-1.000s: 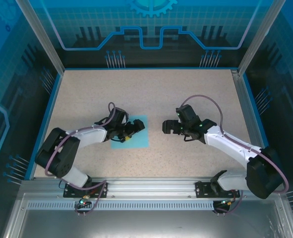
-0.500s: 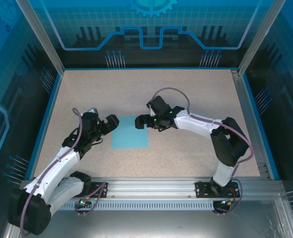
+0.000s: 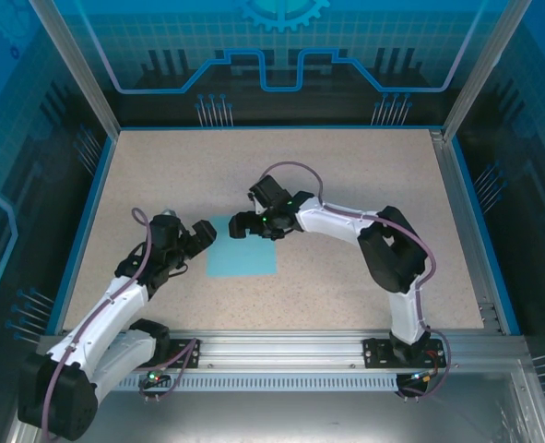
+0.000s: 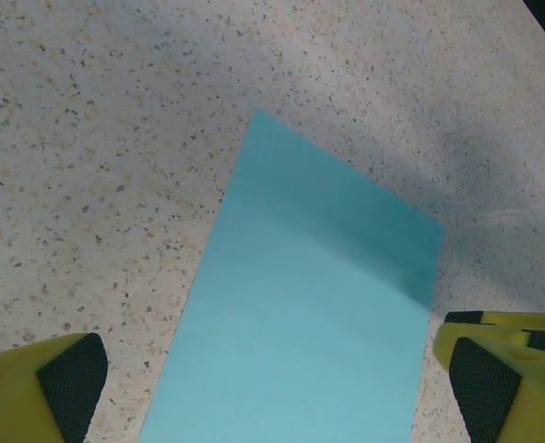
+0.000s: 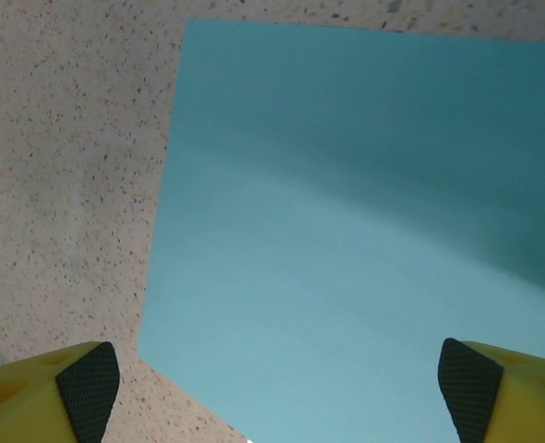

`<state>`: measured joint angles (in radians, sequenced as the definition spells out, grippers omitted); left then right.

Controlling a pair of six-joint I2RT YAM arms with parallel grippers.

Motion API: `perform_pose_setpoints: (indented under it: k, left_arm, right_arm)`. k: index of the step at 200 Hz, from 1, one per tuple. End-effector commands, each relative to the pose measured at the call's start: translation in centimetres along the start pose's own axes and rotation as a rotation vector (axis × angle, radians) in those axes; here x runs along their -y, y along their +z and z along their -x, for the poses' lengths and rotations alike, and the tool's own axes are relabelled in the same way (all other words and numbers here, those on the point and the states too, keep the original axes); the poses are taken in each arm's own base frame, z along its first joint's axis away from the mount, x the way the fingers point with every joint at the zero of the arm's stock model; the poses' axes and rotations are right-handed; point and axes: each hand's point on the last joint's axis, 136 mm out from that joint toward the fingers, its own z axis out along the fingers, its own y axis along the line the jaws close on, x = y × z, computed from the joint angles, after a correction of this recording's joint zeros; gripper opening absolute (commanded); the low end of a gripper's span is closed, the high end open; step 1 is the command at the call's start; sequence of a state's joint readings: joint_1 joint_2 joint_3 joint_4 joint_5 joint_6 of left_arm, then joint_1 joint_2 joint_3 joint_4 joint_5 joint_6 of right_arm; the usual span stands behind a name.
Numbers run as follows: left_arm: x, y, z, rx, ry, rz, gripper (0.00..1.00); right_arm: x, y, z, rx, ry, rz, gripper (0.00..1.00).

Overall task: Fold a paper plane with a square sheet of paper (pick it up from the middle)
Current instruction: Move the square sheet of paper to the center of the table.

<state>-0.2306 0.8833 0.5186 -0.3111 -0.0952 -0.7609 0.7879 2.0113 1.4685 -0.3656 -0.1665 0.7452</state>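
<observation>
The square sheet of paper [image 3: 246, 258] lies flat mid-desk [image 3: 346, 166]. My left claw [image 3: 201, 235] stands wide open by its far left corner; my right claw [image 3: 240, 226], also open and empty, hangs over its far edge.

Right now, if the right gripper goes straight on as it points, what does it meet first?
Most likely the square sheet of paper: the right gripper points down at it, nothing between.
</observation>
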Motion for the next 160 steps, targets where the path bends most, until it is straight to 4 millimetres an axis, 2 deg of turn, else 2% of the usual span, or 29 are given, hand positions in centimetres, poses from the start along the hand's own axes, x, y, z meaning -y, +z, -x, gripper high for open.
perform_pose_setpoints:
  k: [1,38,69,115,160]
  left_arm:
    - [-1.3,0.1,-0.1,0.005,-0.012,0.045,0.99]
    - [-0.5,0.1,-0.4,-0.013,0.029,0.004,0.99]
    - [0.2,0.3,-0.6,-0.007,0.007,-0.060,0.99]
    - [2.2,0.7,-1.3,-0.057,0.018,-0.160,0.99]
    - [4.5,1.4,-2.3,-0.147,0.043,-0.262,0.99]
  right_arm:
    - [-0.9,1.2,-1.6,-0.085,-0.002,-0.017,0.93]
    - [0.4,3.0,-3.0,-0.129,0.039,-0.033,0.92]
    - [4.1,2.7,-4.5,-0.149,0.074,-0.132,0.92]
    - [11.1,-0.5,-5.7,-0.147,0.149,-0.231,0.92]
    - [15.8,-4.4,-5.7,-0.134,0.174,-0.279,0.93]
